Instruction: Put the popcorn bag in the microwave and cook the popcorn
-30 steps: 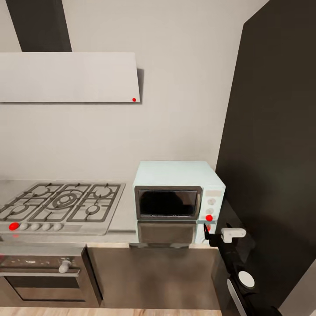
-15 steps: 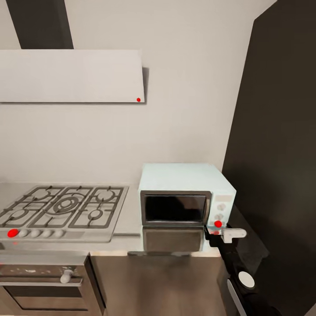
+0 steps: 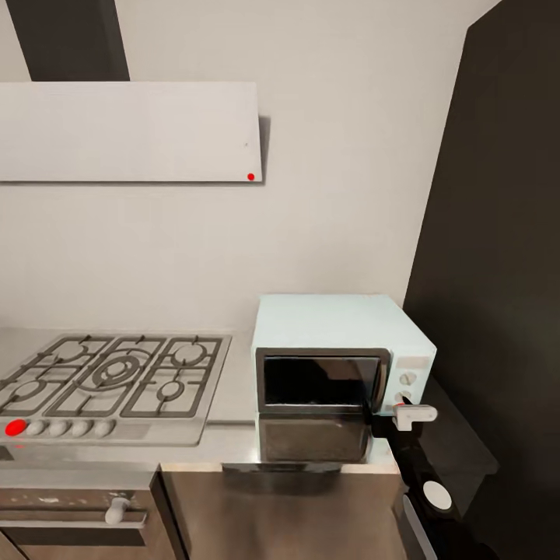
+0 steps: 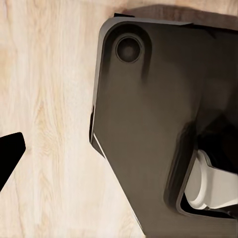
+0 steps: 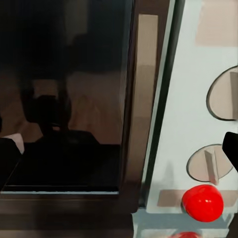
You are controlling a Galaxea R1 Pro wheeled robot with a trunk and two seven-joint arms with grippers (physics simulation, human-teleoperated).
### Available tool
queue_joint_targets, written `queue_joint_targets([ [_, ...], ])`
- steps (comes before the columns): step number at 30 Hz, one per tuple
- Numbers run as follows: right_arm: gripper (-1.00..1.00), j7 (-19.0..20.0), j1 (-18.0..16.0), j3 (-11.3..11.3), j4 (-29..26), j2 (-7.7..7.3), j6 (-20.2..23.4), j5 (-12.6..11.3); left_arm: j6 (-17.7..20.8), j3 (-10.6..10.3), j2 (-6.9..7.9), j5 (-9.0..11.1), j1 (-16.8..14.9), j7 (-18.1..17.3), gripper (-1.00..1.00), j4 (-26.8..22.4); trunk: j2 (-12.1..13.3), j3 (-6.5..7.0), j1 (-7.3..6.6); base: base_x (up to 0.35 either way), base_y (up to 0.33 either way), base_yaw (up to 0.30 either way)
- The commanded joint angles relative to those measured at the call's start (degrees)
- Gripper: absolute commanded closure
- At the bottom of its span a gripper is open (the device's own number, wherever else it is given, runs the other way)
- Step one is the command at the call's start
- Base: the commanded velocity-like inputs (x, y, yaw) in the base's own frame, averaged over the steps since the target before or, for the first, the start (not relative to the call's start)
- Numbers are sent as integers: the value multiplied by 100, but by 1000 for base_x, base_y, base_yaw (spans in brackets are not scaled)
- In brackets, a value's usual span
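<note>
The pale mint-blue microwave [image 3: 342, 327] stands on the steel countertop [image 3: 225, 445], its dark glass door [image 3: 319, 381] looking shut. My right gripper [image 3: 372, 414] hovers at the door's lower right corner, in front of the control panel. Up close in the right wrist view are the door glass [image 5: 64, 99], two round knobs [image 5: 210, 166] and a red dot [image 5: 202, 203]. The right gripper [image 5: 119, 151] is open, and one dark fingertip [image 5: 231, 145] shows beside the lower knob. The left gripper [image 4: 119, 158] hangs open and empty over the floor. The popcorn bag is out of view.
A gas hob [image 3: 117, 373] with black grates lies left of the microwave, under a white slanted hood [image 3: 128, 132]. A steel oven [image 3: 78, 505] sits below it. A tall dark cabinet [image 3: 498, 272] rises right of the microwave. The robot's dark base [image 4: 153, 114] stands on the wooden floor [image 4: 49, 99].
The head camera has moved closer, so the microwave looks larger and further right. My right gripper now stands against the microwave's lower right front, covering the red dot in the head view.
</note>
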Motion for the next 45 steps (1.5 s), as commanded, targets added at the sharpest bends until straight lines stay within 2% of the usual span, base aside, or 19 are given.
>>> queue_joint_targets([
  [1,-100,-45,-2,19,4,-6,-12,2,11,27,-1,1,5,3,-100,-11,-4,-2,2,14,3,0],
  [45,-100,-61,-2,-11,5,-6,-9,-6,-43,27,1,1,5,5,-100,-8,-4,-2,2,57,-7,0],
])
